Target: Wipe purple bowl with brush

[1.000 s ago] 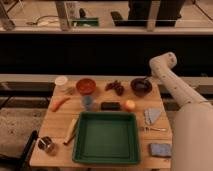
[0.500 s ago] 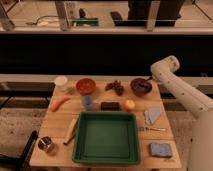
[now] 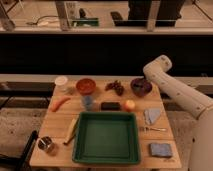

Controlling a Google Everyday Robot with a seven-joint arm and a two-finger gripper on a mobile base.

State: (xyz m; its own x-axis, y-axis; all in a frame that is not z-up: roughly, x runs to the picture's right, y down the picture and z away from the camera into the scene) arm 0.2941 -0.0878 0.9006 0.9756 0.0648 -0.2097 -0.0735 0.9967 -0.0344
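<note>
The purple bowl (image 3: 140,87) stands at the back right of the wooden table (image 3: 165,135), right of a bunch of dark grapes (image 3: 116,88). My white arm comes in from the lower right, bends above the bowl and drops toward its right rim. The gripper (image 3: 146,83) is at the end of the arm, well above the bowl. I cannot pick out the brush; it is hidden at the gripper or in the bowl.
An orange-red bowl (image 3: 85,86), white cup (image 3: 61,82), carrot (image 3: 60,103), blue cup (image 3: 88,102), black block (image 3: 110,106) and round fruit (image 3: 130,105) sit mid-table. A green tray (image 3: 106,138) fills the front, a banana and metal cup (image 3: 46,145) left, cloths (image 3: 152,116) and fork right.
The arm's bend has shifted left and slightly down, bringing its end closer over the purple bowl. Nothing else on the table moved.
</note>
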